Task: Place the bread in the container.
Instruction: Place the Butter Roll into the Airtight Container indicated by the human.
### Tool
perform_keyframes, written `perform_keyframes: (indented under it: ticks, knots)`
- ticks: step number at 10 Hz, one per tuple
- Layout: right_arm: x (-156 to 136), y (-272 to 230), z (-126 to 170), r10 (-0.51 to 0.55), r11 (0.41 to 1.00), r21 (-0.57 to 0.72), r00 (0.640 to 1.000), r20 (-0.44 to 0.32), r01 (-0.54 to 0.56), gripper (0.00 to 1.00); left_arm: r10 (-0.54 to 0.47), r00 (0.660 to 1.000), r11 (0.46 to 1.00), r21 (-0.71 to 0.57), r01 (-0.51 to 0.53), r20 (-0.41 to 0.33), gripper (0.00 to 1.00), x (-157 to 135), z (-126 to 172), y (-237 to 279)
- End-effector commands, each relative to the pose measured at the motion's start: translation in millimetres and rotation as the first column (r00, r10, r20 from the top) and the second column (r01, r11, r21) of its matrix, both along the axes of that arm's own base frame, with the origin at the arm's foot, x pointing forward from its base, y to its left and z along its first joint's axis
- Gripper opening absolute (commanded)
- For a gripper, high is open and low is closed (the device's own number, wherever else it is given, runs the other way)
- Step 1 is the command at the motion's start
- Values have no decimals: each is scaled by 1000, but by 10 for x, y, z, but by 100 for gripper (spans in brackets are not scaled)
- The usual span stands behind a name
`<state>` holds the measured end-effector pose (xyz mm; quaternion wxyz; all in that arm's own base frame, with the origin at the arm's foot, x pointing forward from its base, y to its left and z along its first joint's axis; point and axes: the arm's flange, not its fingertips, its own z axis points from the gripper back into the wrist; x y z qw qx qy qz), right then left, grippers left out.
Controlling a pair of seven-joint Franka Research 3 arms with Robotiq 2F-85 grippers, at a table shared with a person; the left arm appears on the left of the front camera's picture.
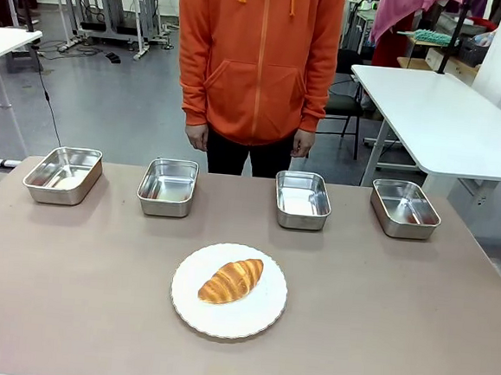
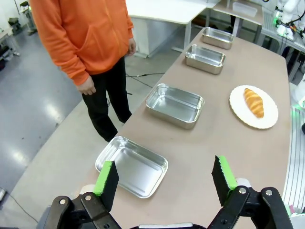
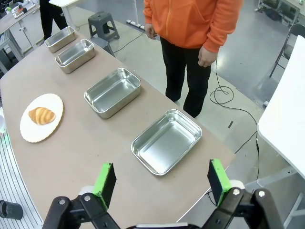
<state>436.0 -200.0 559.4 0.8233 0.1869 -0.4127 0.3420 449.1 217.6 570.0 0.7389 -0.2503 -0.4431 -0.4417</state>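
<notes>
1. The left gripper is hanging above the table's left end with its jaws spread wide and nothing between them. The right gripper is doing the same over the right end, equally wide and empty.
2. The bread is lying on the white plate, near the middle of the brown table on the robot's side. Neither gripper is touching it, so the pickup is not yet begun.
3. Beyond the plate, four matching steel trays are sitting in a row, from the leftmost container to the rightmost container. All are looking empty, so the whole task is left: grasping, carrying, and setting down.
4. At the far edge a person in an orange hoodie is standing with hands hanging down, pointing at nothing.
5. Which container is meant is hard to tell. The top of the picture is cutting off the person, and the wrist views are cutting off each arm behind its fingers.
</notes>
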Motion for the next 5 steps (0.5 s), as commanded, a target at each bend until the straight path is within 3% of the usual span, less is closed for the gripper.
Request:
perform_keyframes:
  ticks: [1, 5]
  knots:
    - [17, 1, -9, 11, 1000, 15, 1000, 24, -12, 100, -11, 1000, 1000, -4, 11, 6, 100, -13, 7, 11]
    - [17, 1, -9, 11, 1000, 15, 1000, 24, -12, 100, -11, 1000, 1000, -4, 11, 6, 100, -13, 7, 11]
